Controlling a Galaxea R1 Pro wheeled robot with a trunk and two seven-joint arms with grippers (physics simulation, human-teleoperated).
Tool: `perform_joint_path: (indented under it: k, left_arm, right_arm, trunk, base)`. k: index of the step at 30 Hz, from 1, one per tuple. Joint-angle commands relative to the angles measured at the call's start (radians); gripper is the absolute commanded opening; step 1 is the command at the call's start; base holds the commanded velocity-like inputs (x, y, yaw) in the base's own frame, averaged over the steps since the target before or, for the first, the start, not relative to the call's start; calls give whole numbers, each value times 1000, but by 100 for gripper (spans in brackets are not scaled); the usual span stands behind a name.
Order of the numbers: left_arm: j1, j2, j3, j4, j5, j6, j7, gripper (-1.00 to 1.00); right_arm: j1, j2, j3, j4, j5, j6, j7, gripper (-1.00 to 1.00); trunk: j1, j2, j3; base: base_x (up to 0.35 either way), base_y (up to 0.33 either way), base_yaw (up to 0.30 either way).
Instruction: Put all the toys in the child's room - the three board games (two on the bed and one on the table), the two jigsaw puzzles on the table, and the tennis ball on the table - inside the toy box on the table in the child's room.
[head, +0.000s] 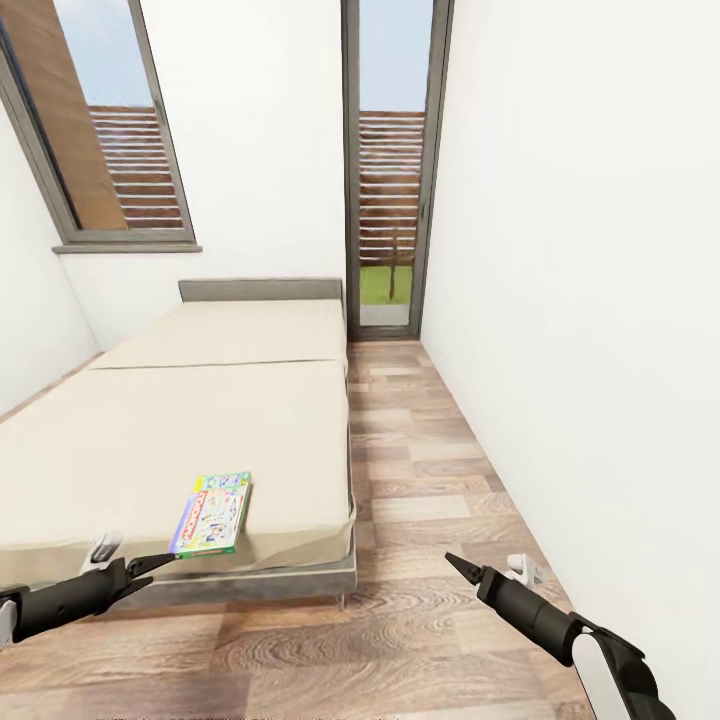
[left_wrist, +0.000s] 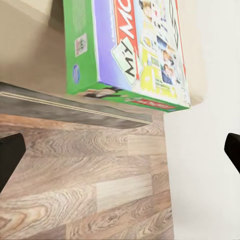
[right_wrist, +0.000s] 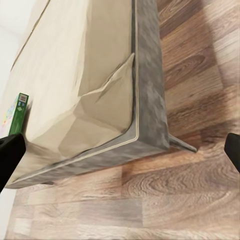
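At the far left of the head view, a window (head: 110, 130) with a grey frame was set in the white wall, cut off by the picture's edge, with horizontal slats beyond the glass. Below it lay the bed (head: 200, 420), low and wide, with two plain cream mattress pads meeting at a straight seam, a grey headboard and a grey base. The left tool (head: 160, 562) was black and tapering, held low just in front of the bed's near edge; the left wrist view showed its two dark fingertips (left_wrist: 10, 157) at opposite borders of the picture, spread wide, with nothing between them.

One board game (head: 213, 513) lay flat on the near pad, close to its front corner: a thin rectangular box with green sides and a pale, crowded lid. Its printing was only partly legible in the left wrist view, and one end was cut off there.

The pad's cover was creased and loose at the bed's corner (right_wrist: 112, 95). To the right ran a wood-plank floor (head: 430, 470) with visible grain, leading to a tall, narrow glazed door (head: 390, 170). The right tool (head: 462, 567) hung above the floor, well apart from the bed, its fingertips likewise spread and empty.
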Motion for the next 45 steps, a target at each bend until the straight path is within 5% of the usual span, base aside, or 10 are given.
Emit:
perform_joint_path:
  k: [1, 9, 17, 22, 45]
  left_arm:
    - [-1, 0, 1, 0, 3, 6, -1, 100]
    - [-1, -10, 1, 0, 3, 5, 0, 100]
    - [-1, -14, 1, 0, 5, -24, 0, 100]
    - [-1, -14, 1, 0, 6, -30, 0, 100]
    - [-1, -14, 1, 0, 7, -35, 0, 100]
  right_arm:
    - [-1, 0, -2, 0, -5, 8, 3, 100]
    - [0, -4, 1, -8, -7, 12, 30, 100]
    - [1, -13, -1, -14, -1, 12, 198, 100]
    - [1, -13, -3, -9, 4, 9, 240, 100]
    - [3, -18, -12, -14, -8, 13, 266, 100]
  trunk:
    - [4, -8, -4]
    - [23, -43, -20]
    - [23, -43, -20]
    - [23, -43, -20]
    - [23, -43, -20]
  base:
    - [0, 0, 0]
    - [0, 0, 0]
    - [0, 0, 0]
    - [0, 0, 0]
    - [0, 0, 0]
